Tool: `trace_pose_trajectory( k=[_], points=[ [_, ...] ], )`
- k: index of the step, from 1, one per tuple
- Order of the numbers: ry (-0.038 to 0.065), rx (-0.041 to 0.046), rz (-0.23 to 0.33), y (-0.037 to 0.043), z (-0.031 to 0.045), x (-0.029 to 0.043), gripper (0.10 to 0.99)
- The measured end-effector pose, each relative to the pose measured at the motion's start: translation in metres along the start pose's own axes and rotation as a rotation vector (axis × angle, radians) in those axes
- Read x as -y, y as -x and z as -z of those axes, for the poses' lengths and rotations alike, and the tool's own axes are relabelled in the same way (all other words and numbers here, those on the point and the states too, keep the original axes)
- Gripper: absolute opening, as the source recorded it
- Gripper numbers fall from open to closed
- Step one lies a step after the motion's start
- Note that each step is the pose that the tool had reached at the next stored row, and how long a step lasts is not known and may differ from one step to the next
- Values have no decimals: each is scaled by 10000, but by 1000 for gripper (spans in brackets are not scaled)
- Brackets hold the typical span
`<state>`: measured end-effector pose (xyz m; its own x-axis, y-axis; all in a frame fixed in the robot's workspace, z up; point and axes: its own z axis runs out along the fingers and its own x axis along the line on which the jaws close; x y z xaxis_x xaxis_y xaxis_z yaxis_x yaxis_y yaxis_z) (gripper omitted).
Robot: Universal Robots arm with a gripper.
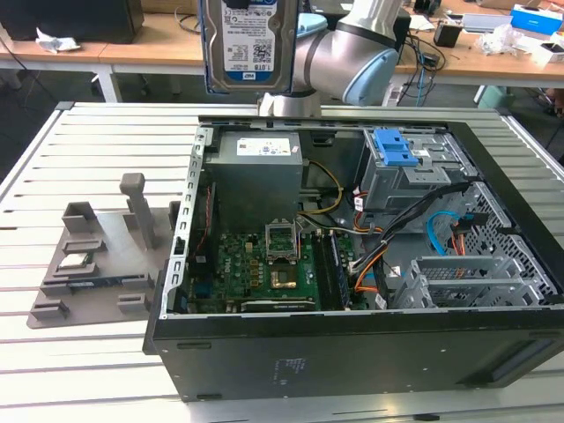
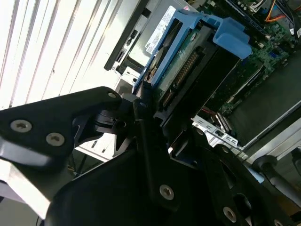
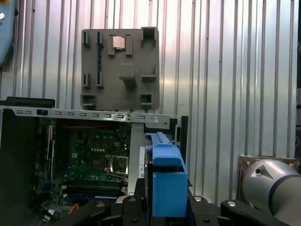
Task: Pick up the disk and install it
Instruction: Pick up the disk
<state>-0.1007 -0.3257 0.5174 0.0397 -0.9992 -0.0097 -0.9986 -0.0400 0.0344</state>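
On the exterior view's left, a grey moulded plastic parts tray (image 1: 110,257) lies flat on the slatted metal worktop (image 1: 88,141). A small square silver chip (image 1: 75,261) sits in one of its recesses.

Just to the right of the tray, at the top edge of the exterior view, the disk (image 1: 245,44), a flat silver hard drive with a white-and-blue label, hangs upright with its label facing the camera. It is clear of the worktop and above the rear-left corner of the open black computer case (image 1: 352,352). The silver-and-pale-blue robot arm (image 1: 348,57) stands behind it.

In the second wrist view, the black claw (image 2: 157,106) is pinched onto the disk (image 2: 183,70), with one finger on each flat side. The blue carrier bracket projects past the fingertips. In the first wrist view, the blue bracket end of the disk (image 3: 167,183) stands between the claw's fingers (image 3: 141,209).

Inside the case, from left to right in the exterior view:
- a grey metal power-supply box (image 1: 256,181) at the rear, directly beneath the disk;
- a green motherboard (image 1: 251,273) in front of it;
- a silver drive cage (image 1: 397,189) carrying a bare blue plastic latch (image 1: 394,148) on top, well apart from the disk.
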Motion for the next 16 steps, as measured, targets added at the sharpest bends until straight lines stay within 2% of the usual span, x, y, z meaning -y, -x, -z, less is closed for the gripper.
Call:
trace_pose_trajectory(
  k=[1,2,6,11,16],
  points=[
    [1,1,0,-6,-136,114,365],
    [1,1,1,-9,-199,164,365],
    [2,0,1,-41,-202,164,365],
    [2,0,1,-142,-203,160,365],
    [2,1,1,-198,-204,158,365]
  ],
)
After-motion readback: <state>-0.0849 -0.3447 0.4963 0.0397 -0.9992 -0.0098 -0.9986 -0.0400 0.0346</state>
